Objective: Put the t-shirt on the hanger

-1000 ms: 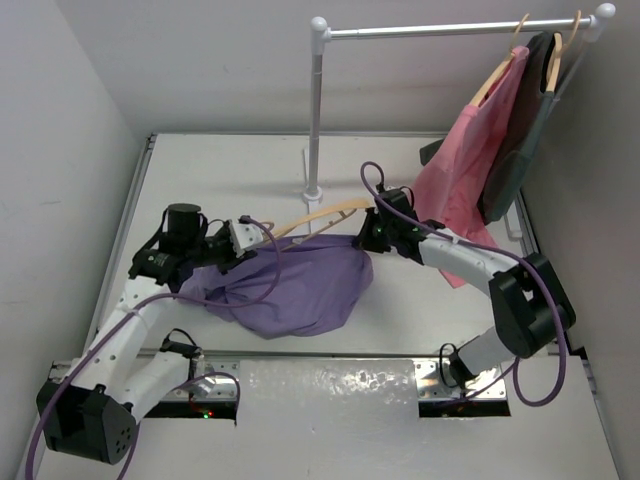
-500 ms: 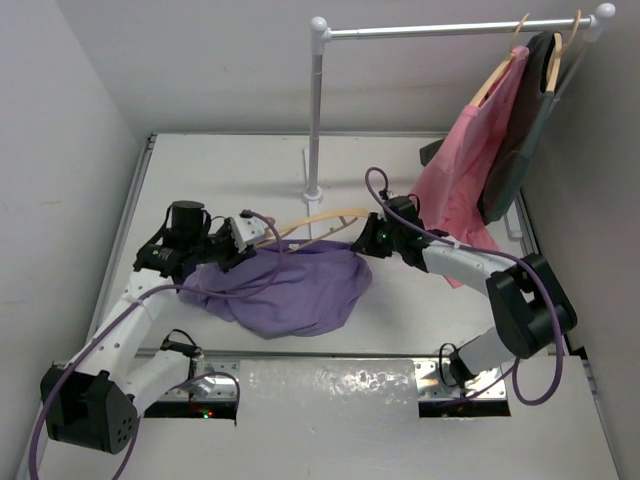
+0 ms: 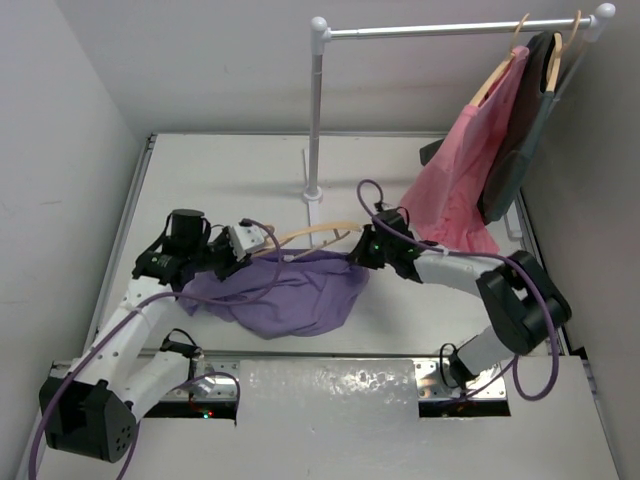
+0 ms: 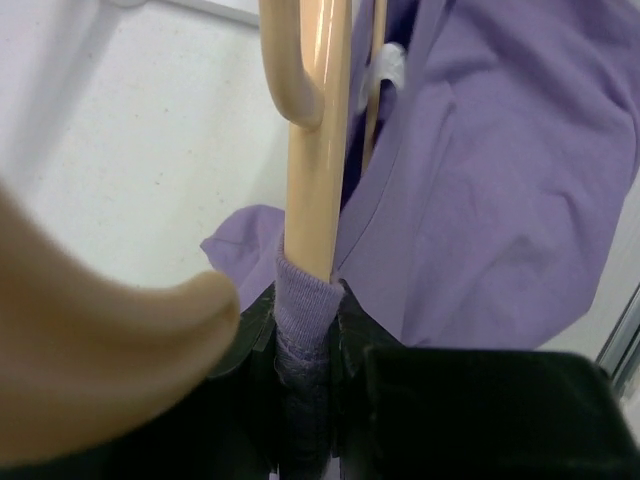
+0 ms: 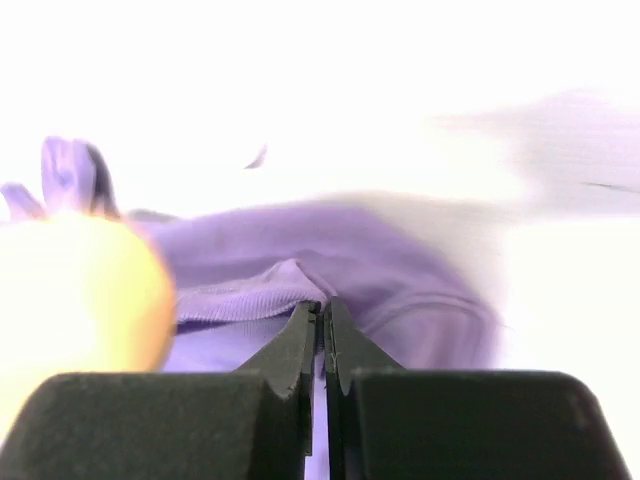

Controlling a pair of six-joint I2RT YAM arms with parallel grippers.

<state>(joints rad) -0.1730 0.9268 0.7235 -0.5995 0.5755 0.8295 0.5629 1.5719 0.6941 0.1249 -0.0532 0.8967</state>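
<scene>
The lavender t-shirt [image 3: 290,292] lies bunched on the table between my two grippers. The tan wooden hanger [image 3: 312,234] runs along its far edge, one arm inside the cloth. My left gripper [image 3: 240,247] is shut on the hanger's left end, with the ribbed collar [image 4: 305,300] wrapped over that end between the jaws. The hanger arm [image 4: 318,130] rises from the jaws in the left wrist view, with the t-shirt [image 4: 500,180] beside it. My right gripper [image 3: 362,250] is shut on the t-shirt's collar edge [image 5: 250,295]. The hanger shows as a tan blur [image 5: 70,300] at the left there.
A white clothes rack stands at the back: its pole [image 3: 317,110] with a foot [image 3: 313,193] just beyond the hanger, and its bar [image 3: 450,28] above. A pink garment [image 3: 465,170] and a dark grey garment [image 3: 520,130] hang at the bar's right end, near my right arm.
My right gripper has moved left and nearer with the collar, and the hanger's right end has dropped closer to the cloth. The t-shirt has flattened a little. My left gripper has shifted slightly.
</scene>
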